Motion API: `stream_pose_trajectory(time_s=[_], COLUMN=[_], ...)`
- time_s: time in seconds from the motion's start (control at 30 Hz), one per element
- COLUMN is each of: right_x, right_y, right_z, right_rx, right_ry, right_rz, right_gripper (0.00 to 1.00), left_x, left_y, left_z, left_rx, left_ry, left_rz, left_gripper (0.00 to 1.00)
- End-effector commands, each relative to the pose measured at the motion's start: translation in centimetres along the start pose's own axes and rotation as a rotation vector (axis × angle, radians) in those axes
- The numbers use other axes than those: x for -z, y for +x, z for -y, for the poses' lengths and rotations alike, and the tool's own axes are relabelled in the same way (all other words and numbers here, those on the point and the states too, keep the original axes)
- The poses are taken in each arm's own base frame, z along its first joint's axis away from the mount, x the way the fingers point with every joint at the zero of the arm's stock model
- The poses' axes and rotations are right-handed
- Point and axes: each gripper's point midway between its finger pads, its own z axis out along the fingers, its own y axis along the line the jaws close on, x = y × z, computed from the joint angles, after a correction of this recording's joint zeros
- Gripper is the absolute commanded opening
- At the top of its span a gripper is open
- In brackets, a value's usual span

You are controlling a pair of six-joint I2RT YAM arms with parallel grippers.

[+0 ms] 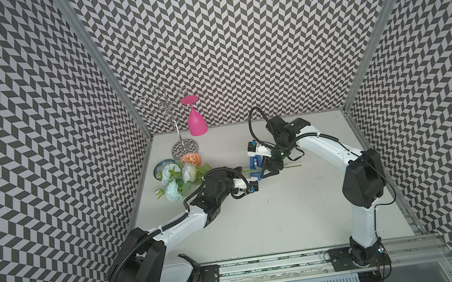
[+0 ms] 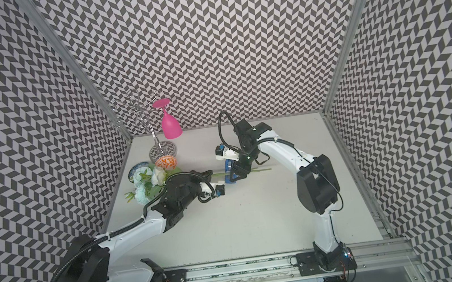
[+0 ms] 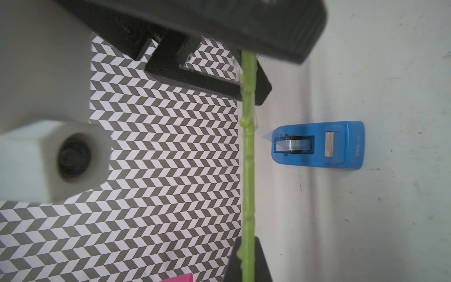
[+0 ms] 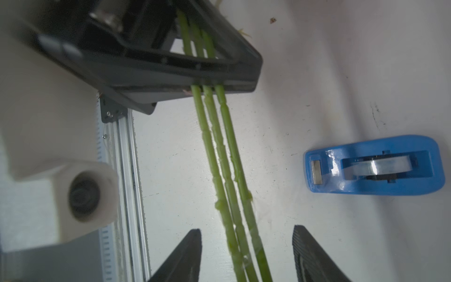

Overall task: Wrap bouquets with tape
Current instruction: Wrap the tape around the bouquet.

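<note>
A: So how far along was the wrapping?

B: Partway, by my reading. The left tool (image 4: 207,80) was clamped shut on the bouquets' three green stems (image 4: 220,156), holding them off the table (image 1: 259,226), blooms (image 1: 178,180) out toward the left wall. In the right wrist view a clear film seemed to cling round the stems near the right tool, so some tape may already have been on; I couldn't tell how many turns.

A: And the right tool?

B: The right tool (image 4: 246,254) stood with its jaws apart, one on each side of the stems, touching none of them that I could see. It held nothing.

A: Where was the tape?

B: The tape (image 3: 317,145), a blue dispenser, sat flat on the table just beside the stems, a loose clear tab sticking up from the roll toward them. In both top views it lay under the right wrist, mostly hidden.

A: What was left, then?

B: I'd judge the wrap still needed finishing or pressing down, and the bundle setting down.

A: Anything in the way?

B: Not much. An orange-patterned bowl (image 1: 190,159) and a blue dish (image 1: 160,166) sat right behind the blooms, and a wire rack (image 1: 169,116) with a pink glass (image 1: 196,122) hanging upside down stood in the far left corner, well apart from the stems. The two tools were close together, though
</note>
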Motion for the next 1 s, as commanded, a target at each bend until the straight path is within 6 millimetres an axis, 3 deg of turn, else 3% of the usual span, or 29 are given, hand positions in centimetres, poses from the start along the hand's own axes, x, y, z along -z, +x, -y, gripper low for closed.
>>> stream_pose_trajectory(time_s=[0.0,0.07,0.27,0.4,0.63,0.8,0.97], right_x=[-0.1,0.2,1.4,2.9,5.3,6.8,8.1], right_y=[-0.9,-1.2,-1.4,-2.7,-4.7,-5.3,-5.5], right_z=[2.0,2.7,3.8,4.1,3.9,2.1,-0.3], right_rx=[0.062,0.083,0.209,0.29,0.461,0.632,0.756], right_ry=[0.076,0.129,0.28,0.38,0.569,0.72,0.911], right_rz=[0.032,0.042,0.076,0.152,0.305,0.453,0.532], right_gripper=[0.42,0.26,0.0,0.0,0.0,0.0,0.0], left_x=[0.4,0.4,0.6,1.5,4.8,6.9,5.7], left_y=[-1.0,-1.2,-2.6,-3.4,-4.3,-4.1,-3.4], left_z=[-1.7,-1.7,-2.2,-3.8,-7.1,-10.8,-10.8], left_rx=[-0.019,0.005,0.135,0.203,0.332,0.426,0.438], left_ry=[-0.043,-0.03,0.101,0.097,0.082,0.033,0.088], left_rz=[0.039,0.048,0.108,0.158,0.281,0.376,0.343], left_gripper=[0.0,0.0,0.04,0.08,0.48,0.55,0.56])
